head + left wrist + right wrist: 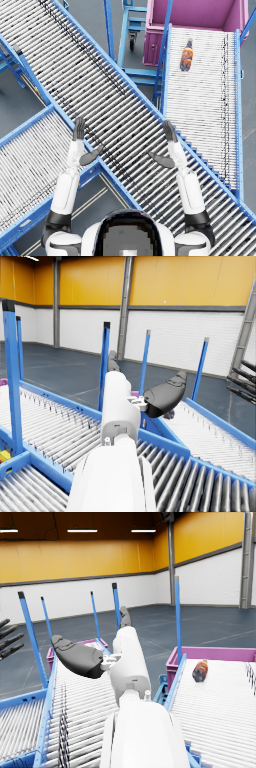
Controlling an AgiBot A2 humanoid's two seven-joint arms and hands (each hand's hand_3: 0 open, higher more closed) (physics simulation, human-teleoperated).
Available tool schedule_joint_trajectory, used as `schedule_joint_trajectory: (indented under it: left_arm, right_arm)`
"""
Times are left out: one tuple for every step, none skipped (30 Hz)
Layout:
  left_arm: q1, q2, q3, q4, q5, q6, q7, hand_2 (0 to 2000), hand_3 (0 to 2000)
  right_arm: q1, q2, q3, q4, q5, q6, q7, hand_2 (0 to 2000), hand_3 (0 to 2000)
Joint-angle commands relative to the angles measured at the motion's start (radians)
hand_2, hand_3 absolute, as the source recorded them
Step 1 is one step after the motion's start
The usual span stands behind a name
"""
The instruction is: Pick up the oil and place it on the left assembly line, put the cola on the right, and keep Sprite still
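Head view, read from left to right. The left assembly line (30,155) lies at the lower left with nothing of the task on it. My left hand (81,144) hovers over the near edge of the central roller conveyor (100,85). It is released, fingers stretched forward and thumb turned inward, holding nothing. My right hand (171,147) mirrors it further along the same conveyor, equally released and empty, with its thumb pointing toward the left hand. Both forearms run nearly straight ahead and roughly parallel, palms facing one another across a bare stretch of rollers.

The right assembly line (210,115) carries the only task thing in sight. It is a dark bottle (186,55) with an orange-red label, lying on its side near the far end, just before the pink bin (200,12). I take it for the cola. No oil and no Sprite show in any view.

Handling, as a judgement: the bottle looks like filled plastic, so moderately heavy, stiff enough for a firm grip, yet smooth and round. It would be apt to roll on the rollers if nudged. The best hold would wrap the labelled mid-body across its long axis, not the narrow neck. It lies well apart from both hands.
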Motion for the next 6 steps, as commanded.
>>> schedule_joint_trajectory:
  left_arm:
    - [-0.001, -0.001, 0.002, 0.0, -0.003, 0.001, 0.001, 0, 0]
    - [-0.001, -0.002, 0.003, 0.0, -0.005, 0.001, 0.001, 0, 0]
    - [-0.001, -0.003, 0.004, 0.0, -0.007, 0.001, 0.001, 0, 0]
    - [-0.002, -0.003, 0.004, 0.001, -0.008, 0.001, 0.001, 0, 0]
    - [-0.002, -0.004, 0.005, 0.001, -0.009, 0.002, 0.001, 0, 0]
    - [-0.002, -0.004, 0.005, 0.001, -0.01, 0.002, 0.002, 0, 0]
  right_arm:
    - [-0.001, 0.002, 0.002, 0.0, -0.002, 0.001, -0.001, 0, 0]
    - [-0.001, 0.003, 0.004, 0.0, -0.004, 0.001, -0.001, 0, 0]
    - [-0.002, 0.004, 0.005, 0.0, -0.005, 0.001, -0.001, 0, 0]
    - [-0.002, 0.004, 0.005, 0.0, -0.005, 0.001, -0.001, 0, 0]
    - [-0.002, 0.005, 0.006, 0.0, -0.006, 0.001, -0.002, 0, 0]
    - [-0.002, 0.005, 0.006, 0.0, -0.006, 0.002, -0.002, 0, 0]
